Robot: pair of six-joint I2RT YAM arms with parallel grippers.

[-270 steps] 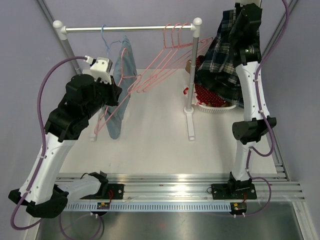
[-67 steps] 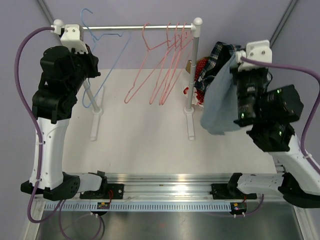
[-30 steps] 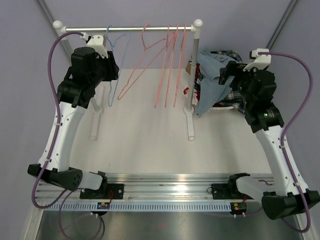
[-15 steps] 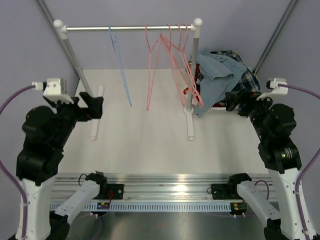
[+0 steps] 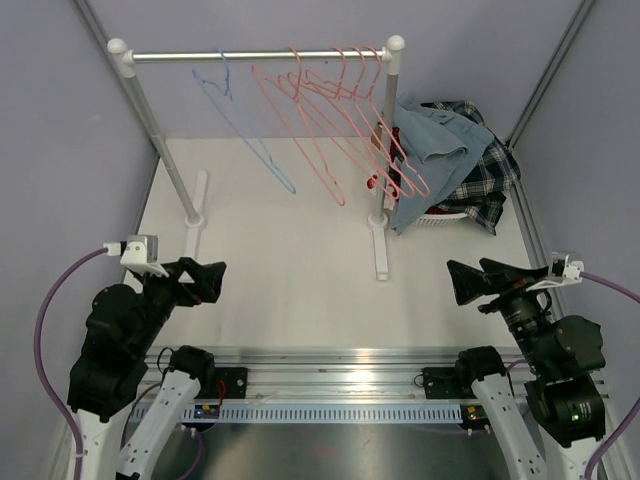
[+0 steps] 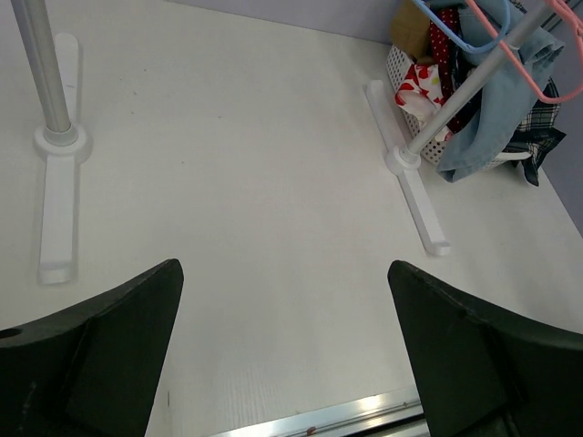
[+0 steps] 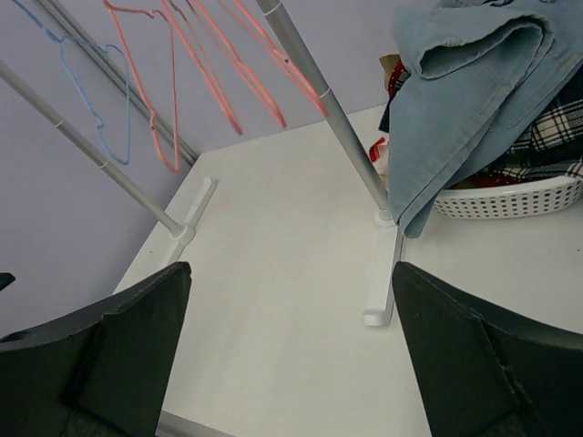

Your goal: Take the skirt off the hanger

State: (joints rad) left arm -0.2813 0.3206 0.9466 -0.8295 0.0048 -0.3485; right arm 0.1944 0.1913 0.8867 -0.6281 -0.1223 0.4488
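Note:
The blue denim skirt [image 5: 436, 150] lies off the hanger, heaped on the clothes in the white basket [image 5: 440, 214] at the back right, one flap hanging over the rim beside the rack's right post. It shows too as the skirt [image 7: 474, 82] and the skirt [image 6: 492, 118]. The bare blue hanger [image 5: 245, 125] hangs tilted on the rail. My left gripper [image 5: 208, 280] is high above the table at the near left, open and empty. My right gripper [image 5: 455, 282] is high above the table at the near right, also open and empty. Only table shows between the jaws of the left gripper [image 6: 282, 273] and the right gripper [image 7: 291, 270].
Several pink hangers [image 5: 340, 110] hang slanted on the rail [image 5: 180, 57] right of the blue one. The rack's posts [image 5: 385, 150] stand on white feet [image 5: 381, 250] on the table. A plaid garment [image 5: 490, 180] and red dotted cloth [image 6: 421, 82] fill the basket.
Both arms have drawn back from the rack to the table's near edge. The left gripper let go of the blue hanger and opened. The hangers have swung to a slant.

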